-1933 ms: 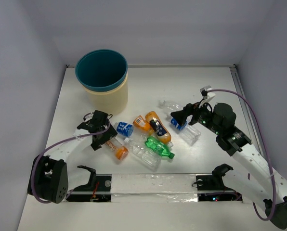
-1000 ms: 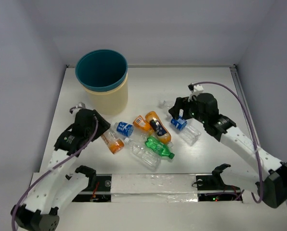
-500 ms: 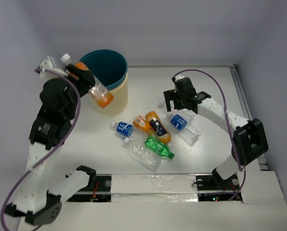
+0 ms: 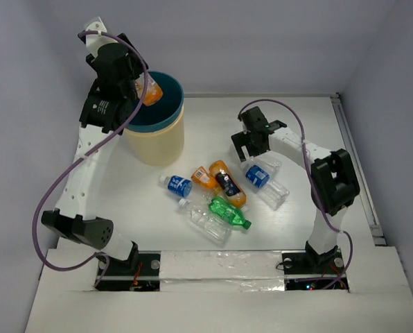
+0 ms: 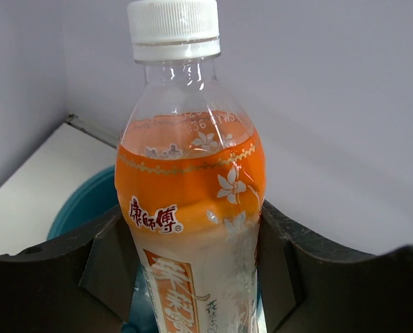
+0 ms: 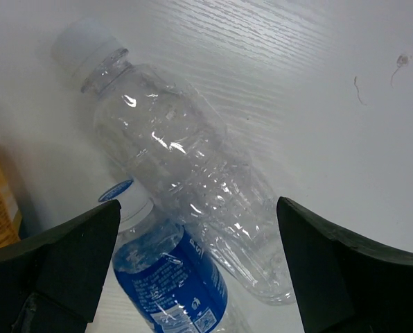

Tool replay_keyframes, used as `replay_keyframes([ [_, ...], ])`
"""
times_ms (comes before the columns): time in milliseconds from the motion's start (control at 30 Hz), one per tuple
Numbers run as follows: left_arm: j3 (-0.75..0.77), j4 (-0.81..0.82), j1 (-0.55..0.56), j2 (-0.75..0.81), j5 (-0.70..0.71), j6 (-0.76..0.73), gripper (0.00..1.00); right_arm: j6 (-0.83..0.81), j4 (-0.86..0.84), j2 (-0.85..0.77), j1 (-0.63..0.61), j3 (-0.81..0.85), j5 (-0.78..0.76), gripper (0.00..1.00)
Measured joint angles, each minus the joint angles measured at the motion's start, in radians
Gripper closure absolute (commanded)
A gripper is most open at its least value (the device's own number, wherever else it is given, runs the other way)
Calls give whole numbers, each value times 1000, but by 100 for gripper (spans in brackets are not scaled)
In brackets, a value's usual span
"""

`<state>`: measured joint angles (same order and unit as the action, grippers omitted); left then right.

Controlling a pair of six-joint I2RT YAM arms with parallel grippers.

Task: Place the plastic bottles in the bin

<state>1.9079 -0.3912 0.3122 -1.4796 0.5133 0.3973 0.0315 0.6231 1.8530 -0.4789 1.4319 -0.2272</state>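
My left gripper (image 4: 141, 89) is shut on an orange bottle (image 4: 150, 92) with a white cap and holds it over the teal mouth of the cream bin (image 4: 154, 142). In the left wrist view the bottle (image 5: 192, 187) stands between both fingers (image 5: 109, 267), with the bin's teal rim (image 5: 78, 208) below. My right gripper (image 4: 250, 147) is open, low over a clear unlabelled bottle (image 6: 186, 173) that lies beside a blue-labelled bottle (image 6: 175, 281). On the table lie another blue-labelled bottle (image 4: 179, 186), two orange bottles (image 4: 205, 178) (image 4: 228, 183), a green one (image 4: 229, 212) and a clear one (image 4: 205, 221).
The bin stands at the back left, near the left wall. A raised white ledge (image 4: 220, 266) runs along the table's near edge. Grey walls close the left, back and right sides.
My left arm has picked the orange bottle off the table and swung it up over the bin's mouth. My right arm has moved back and left over the clear bottle.
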Motion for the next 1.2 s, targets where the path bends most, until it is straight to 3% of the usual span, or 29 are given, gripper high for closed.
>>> replay_keyframes([
  [233, -14, 80, -40, -53, 83, -56, 61, -42, 30, 84, 7, 64, -6, 0],
  [700, -350, 363, -52, -84, 169, -165, 53, -69, 40, 126, 81, 124, -5, 1],
  [733, -365, 380, -52, -88, 168, -168, 52, -69, 40, 134, 85, 127, -5, 0],
  [833, -390, 409, -52, -90, 162, -173, 34, -69, 42, 157, 86, 130, -5, 0],
  [867, -395, 413, -52, -90, 159, -172, 24, -70, 44, 164, 86, 130, -3, 2],
  [967, -396, 425, -52, -90, 148, -169, 12, -70, 53, 171, 87, 133, 0, 9],
  [1200, -393, 388, -52, -68, 60, -113, 13, -72, 56, 171, 91, 145, -3, 33],
])
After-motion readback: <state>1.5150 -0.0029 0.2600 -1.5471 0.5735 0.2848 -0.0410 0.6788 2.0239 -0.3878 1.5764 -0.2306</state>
